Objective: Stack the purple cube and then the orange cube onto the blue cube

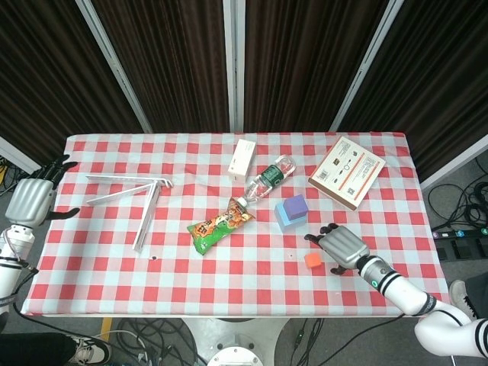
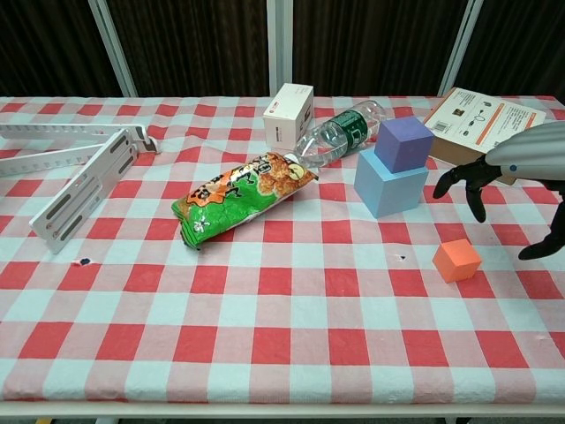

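Near the table's (image 1: 114, 293) front right edge the right hand (image 1: 341, 247) hovers with fingers spread, holding nothing, just right of the orange cube (image 1: 313, 260), which sits alone on bare cloth. Behind it the purple cube (image 2: 403, 143) rests on the blue cube (image 2: 389, 184). A bottle (image 2: 340, 135), snack bag (image 2: 240, 196) and white box (image 2: 289, 115) crowd the stack's left; a flat box (image 2: 481, 126) lies behind right. The left hand (image 1: 30, 200), fingers apart, hangs off the left edge beside metal brackets (image 1: 141, 197).
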Controlling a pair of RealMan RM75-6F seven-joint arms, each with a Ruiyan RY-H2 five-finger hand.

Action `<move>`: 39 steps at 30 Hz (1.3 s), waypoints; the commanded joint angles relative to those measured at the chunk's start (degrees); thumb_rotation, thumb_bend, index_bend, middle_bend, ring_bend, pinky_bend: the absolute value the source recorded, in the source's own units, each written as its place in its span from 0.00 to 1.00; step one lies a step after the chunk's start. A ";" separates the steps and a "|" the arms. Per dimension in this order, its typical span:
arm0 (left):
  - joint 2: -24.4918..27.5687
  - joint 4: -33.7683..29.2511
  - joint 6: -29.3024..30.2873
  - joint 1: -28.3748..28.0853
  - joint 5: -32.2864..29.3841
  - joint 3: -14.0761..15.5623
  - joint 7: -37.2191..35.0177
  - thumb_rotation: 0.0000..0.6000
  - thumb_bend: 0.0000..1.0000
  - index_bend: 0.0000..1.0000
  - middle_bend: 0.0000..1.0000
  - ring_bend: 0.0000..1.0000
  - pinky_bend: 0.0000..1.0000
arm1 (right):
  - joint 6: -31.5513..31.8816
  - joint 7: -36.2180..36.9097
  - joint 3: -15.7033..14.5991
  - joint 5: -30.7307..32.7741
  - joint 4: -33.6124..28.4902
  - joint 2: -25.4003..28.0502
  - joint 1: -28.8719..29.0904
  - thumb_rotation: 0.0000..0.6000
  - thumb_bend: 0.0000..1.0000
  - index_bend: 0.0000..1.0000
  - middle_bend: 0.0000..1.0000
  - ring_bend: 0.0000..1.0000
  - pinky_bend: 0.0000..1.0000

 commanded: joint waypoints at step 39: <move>-1.60 6.77 0.34 0.95 0.85 0.81 -6.18 1.00 0.07 0.21 0.19 0.16 0.29 | -1.59 -5.48 0.86 5.96 6.42 -10.27 1.24 1.00 0.09 0.18 0.38 0.19 0.21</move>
